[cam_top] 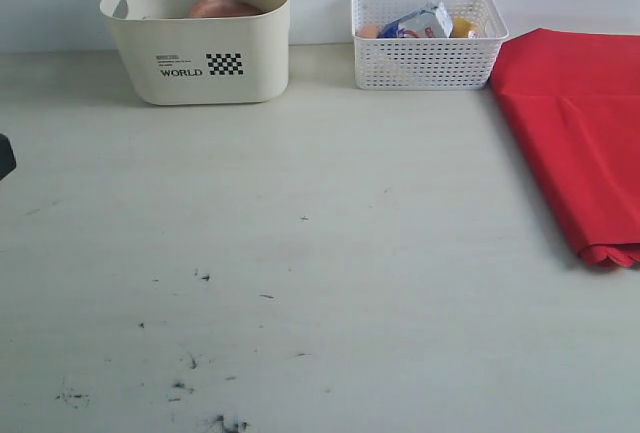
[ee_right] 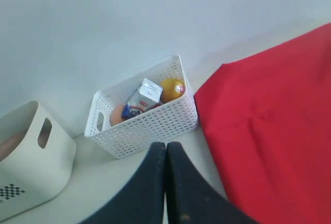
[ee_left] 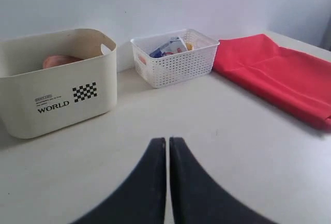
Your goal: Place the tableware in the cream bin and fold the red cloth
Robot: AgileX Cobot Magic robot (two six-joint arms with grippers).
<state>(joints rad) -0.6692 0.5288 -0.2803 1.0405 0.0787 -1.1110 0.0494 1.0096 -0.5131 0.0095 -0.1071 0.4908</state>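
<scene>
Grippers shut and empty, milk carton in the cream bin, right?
No. The milk carton is in the white lattice basket, not the cream bin; the right wrist view shows it. The left gripper and right gripper are shut and empty.

"WORLD" in black on the cream bin (cam_top: 200, 63), beside a checker mark (small print above unreadable)

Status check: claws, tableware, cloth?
Left claw and right claw shut, empty. Plate inside cream bin. Red cloth lies folded at right. Nothing blocking.
</scene>
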